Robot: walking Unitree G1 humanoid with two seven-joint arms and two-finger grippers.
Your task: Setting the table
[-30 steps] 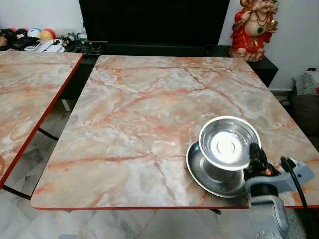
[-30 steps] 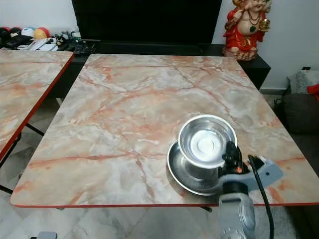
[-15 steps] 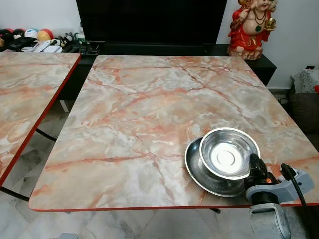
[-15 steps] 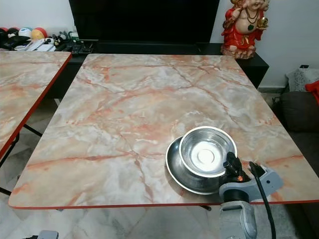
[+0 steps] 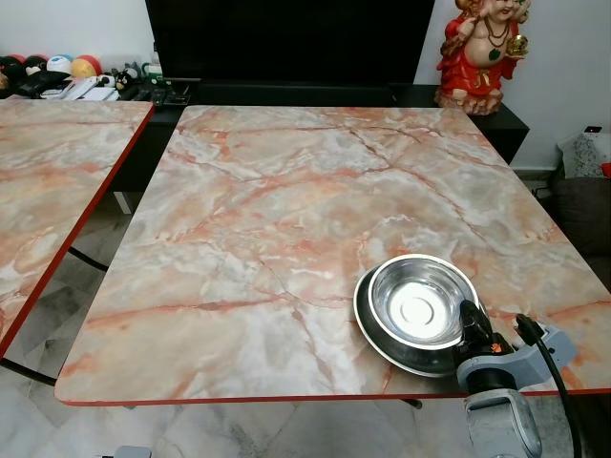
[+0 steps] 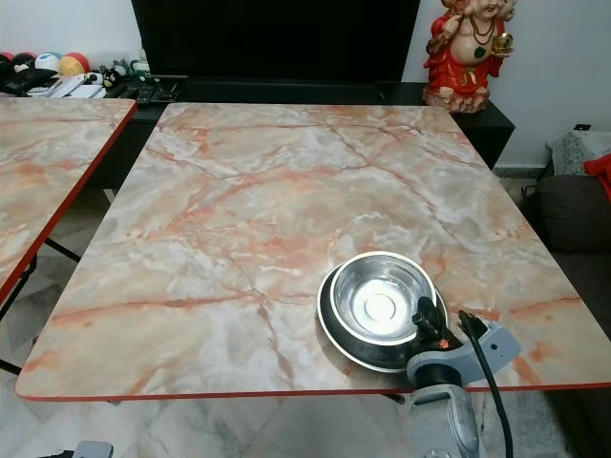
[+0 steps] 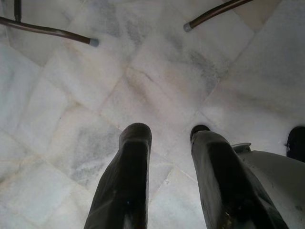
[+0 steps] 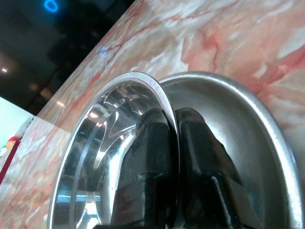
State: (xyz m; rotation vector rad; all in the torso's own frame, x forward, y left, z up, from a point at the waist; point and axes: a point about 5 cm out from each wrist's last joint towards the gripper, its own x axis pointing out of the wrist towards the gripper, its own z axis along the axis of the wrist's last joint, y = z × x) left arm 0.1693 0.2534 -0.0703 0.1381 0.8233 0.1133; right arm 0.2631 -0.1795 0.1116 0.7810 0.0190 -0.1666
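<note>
The right pincer (image 5: 470,325) pinches the rim of a steel bowl (image 5: 419,301), one finger inside and one outside. The bowl sits in a steel plate (image 5: 374,329) at the lower right of the frame, near the marble surface's (image 5: 286,191) front edge. The left pincer (image 7: 169,157) hangs over the tiled floor (image 7: 71,71), fingers narrowly parted.

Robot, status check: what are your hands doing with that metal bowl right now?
Right gripper jaws pinch the bowl rim. Bowl sits low in the plate near the table edge. Left gripper idle over floor.
</note>
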